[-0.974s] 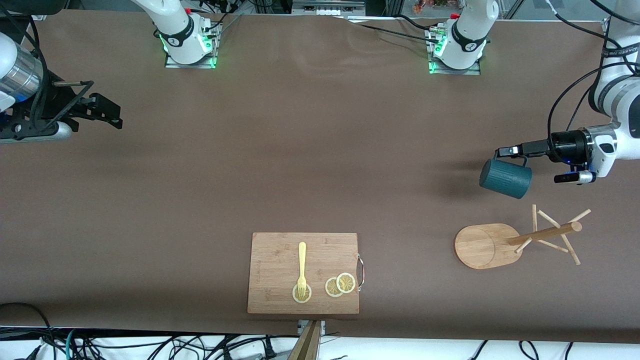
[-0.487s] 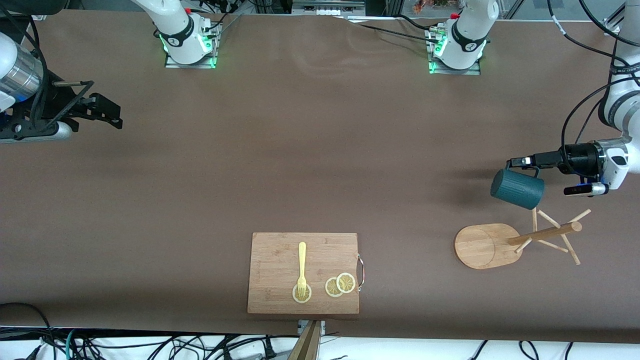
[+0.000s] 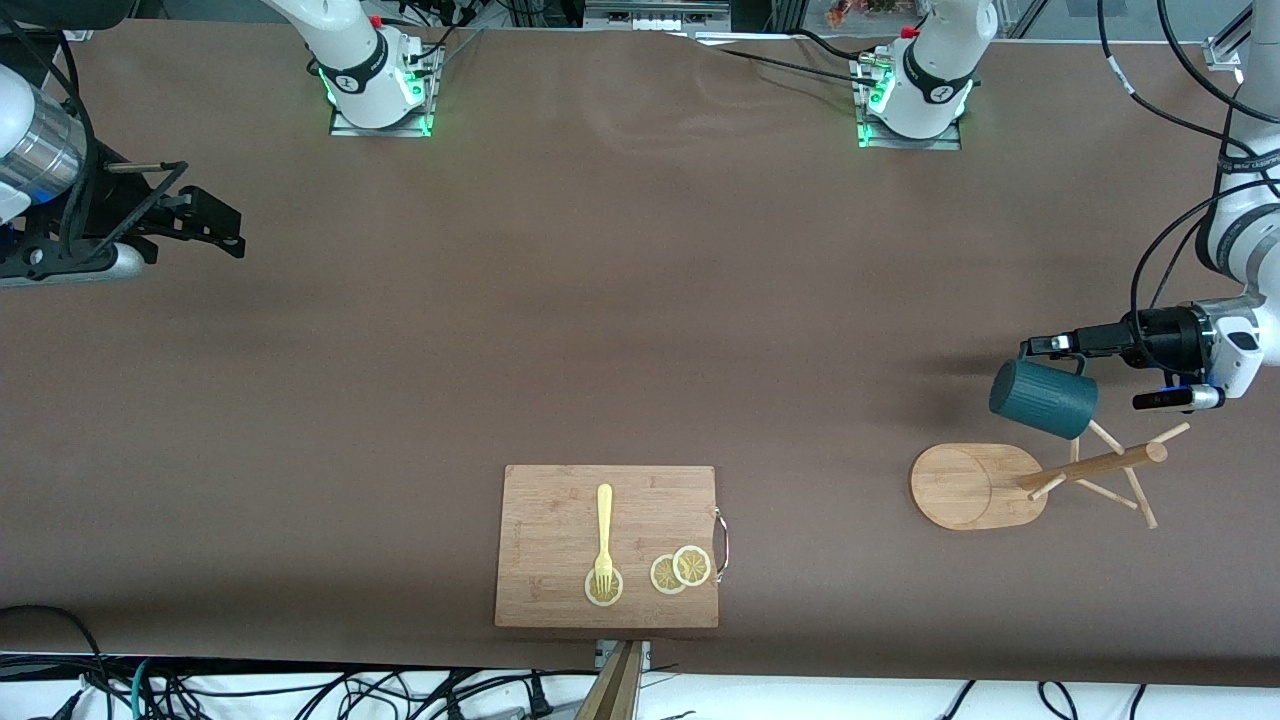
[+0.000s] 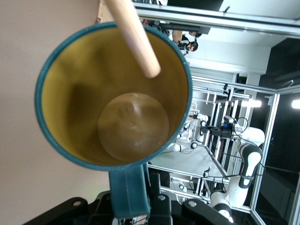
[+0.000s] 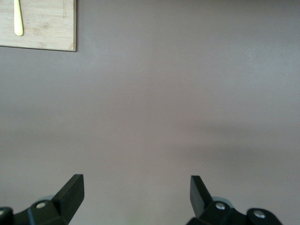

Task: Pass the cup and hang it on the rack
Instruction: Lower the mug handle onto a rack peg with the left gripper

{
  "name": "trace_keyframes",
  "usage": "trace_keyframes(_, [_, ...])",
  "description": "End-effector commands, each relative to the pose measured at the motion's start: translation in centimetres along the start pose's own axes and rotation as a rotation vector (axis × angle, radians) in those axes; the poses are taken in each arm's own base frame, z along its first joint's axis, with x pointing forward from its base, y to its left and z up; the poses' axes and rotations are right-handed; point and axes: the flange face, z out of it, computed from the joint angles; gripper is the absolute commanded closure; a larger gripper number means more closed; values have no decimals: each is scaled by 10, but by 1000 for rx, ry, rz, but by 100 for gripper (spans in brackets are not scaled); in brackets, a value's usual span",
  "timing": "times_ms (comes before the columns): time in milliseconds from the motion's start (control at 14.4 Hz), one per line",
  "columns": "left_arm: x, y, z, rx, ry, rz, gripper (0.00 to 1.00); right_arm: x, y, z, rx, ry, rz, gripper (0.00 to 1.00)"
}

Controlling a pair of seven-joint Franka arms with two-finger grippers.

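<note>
I've got the L gripper (image 3: 1040, 345) clamped on the cup (image 3: 1043, 398) by its handle, rack (image 3: 1040, 475) at its 6 o'clock. Cup's rigid, likely light (glaze may slip). R gripper (image 5: 136, 192) waits, fingers apart.

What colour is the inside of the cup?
Mustard yellow inside the cup, with a teal-blue rim; the left wrist view shows it best.
</note>
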Motion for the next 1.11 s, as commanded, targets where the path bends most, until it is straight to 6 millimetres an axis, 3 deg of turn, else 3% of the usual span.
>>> trace_keyframes(0, [10,12,16,-40,-24,46,100,1,-1,-5,-1,9,-14,0])
trace_keyframes(1043, [23,-10,-33,-89,73,45,100,1,-1,-5,1,9,-14,0])
